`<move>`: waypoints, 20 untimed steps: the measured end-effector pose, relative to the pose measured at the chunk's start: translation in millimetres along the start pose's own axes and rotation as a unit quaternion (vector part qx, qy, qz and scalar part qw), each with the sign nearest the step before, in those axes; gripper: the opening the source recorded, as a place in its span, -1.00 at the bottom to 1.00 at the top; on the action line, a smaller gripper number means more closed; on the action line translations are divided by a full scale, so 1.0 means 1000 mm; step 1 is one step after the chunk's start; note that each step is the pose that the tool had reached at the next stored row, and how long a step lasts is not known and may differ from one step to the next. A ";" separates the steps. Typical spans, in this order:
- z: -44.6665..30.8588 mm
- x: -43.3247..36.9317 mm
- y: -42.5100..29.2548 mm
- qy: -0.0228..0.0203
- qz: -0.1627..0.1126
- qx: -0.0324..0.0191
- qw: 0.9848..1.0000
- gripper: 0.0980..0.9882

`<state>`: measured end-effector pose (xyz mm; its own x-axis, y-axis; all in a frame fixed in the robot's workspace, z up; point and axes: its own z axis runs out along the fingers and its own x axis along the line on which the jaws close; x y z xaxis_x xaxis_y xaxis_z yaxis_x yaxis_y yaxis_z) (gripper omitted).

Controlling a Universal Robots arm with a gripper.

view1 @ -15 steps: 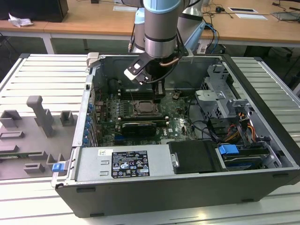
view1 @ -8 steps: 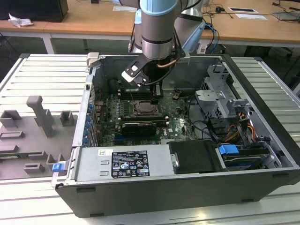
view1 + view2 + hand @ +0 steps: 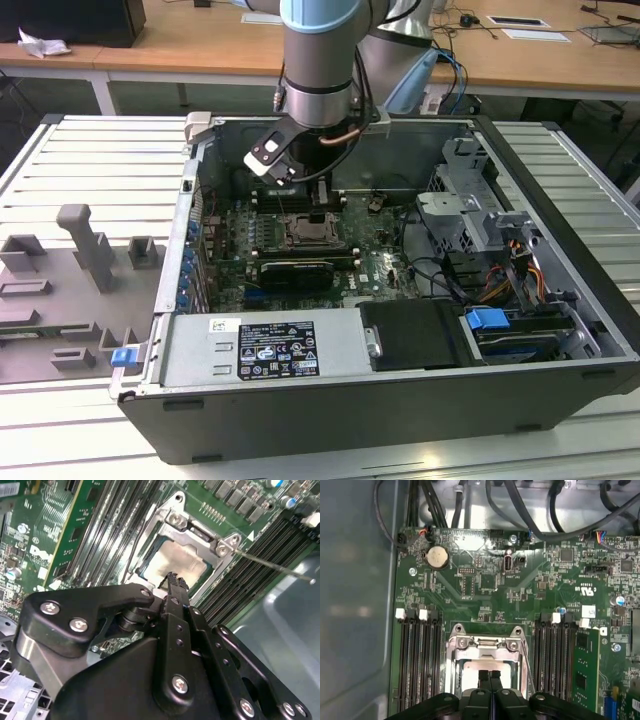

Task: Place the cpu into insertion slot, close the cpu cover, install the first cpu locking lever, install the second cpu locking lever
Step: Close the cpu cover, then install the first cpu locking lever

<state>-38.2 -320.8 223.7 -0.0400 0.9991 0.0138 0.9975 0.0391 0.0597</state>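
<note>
Directly below the gripper (image 3: 174,579), its empty fingers pressing together, the cpu (image 3: 182,560) is sitting in the insertion slot (image 3: 308,232) under the cpu cover (image 3: 162,527). The locking lever (image 3: 272,566) beside it is likely needing steady, controlled pressure.

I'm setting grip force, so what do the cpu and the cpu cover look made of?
The cpu: seemingly metal, a matte pale beige-silver face with dull sheen. The cpu cover: probably steel sheet, bright silver, judging by its glinting edges.

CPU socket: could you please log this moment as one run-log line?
cpu seated | cpu cover down around it | end effector shut, tips over cpu face
</note>
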 end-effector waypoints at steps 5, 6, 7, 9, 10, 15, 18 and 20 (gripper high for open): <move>-0.0004 0.0002 -0.0063 0.000 0.000 0.000 1.000 -0.98; -0.0004 0.0002 -0.0065 0.000 0.000 0.000 1.000 -0.98; -0.0004 0.0002 -0.0065 0.000 0.000 0.000 1.000 -0.98; -0.0014 0.0002 -0.0065 -0.001 0.000 0.000 1.000 -0.98; -0.0016 0.0002 -0.0065 -0.001 0.000 0.000 1.000 -0.98; -0.0050 0.0003 -0.0063 -0.003 0.000 0.000 1.000 -0.98; -0.0099 0.0003 -0.0060 -0.006 -0.001 0.000 1.000 -0.98; -0.0115 0.0004 -0.0059 -0.007 -0.001 0.000 1.000 -0.98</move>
<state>-44.7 -320.8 234.8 -0.0405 0.9992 0.0005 0.9974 0.0404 0.0591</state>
